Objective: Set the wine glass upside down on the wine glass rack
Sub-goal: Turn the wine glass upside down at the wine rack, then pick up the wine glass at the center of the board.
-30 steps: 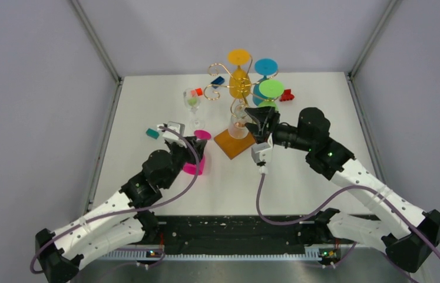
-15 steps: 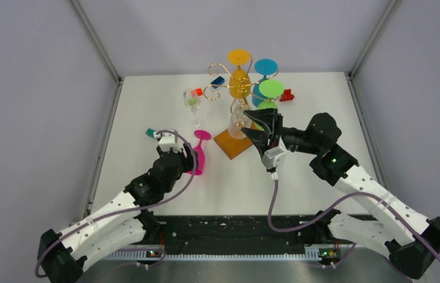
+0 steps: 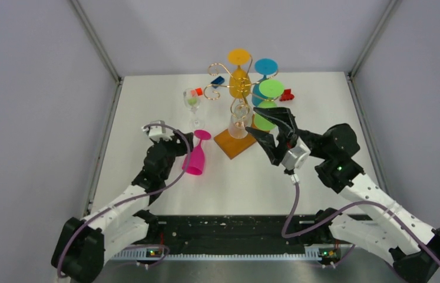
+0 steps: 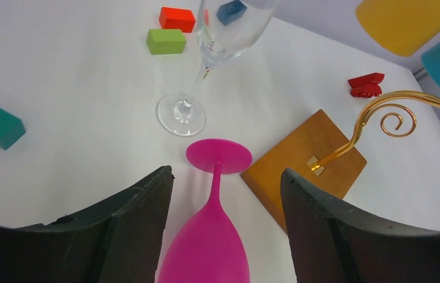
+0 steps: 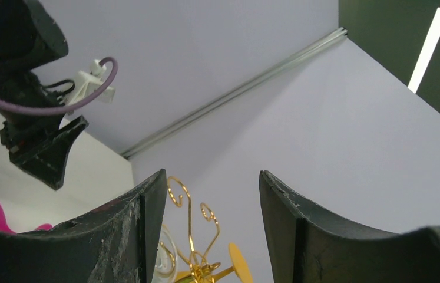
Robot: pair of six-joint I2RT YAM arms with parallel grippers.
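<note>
The left gripper has its jaws apart on either side of the pink wine glass, with a clear gap on the right side. That glass is on the table, just left of the wine glass rack, with its bowl toward the gripper and its foot toward the far side. It lies on its side. The right gripper is also spread wide, holding nothing, just right of the rack. A clear glass hangs bowl-down over the wooden base. A yellow glass, a blue glass and a green glass hang farther back. A second clear glass stands upright to the far left.
</note>
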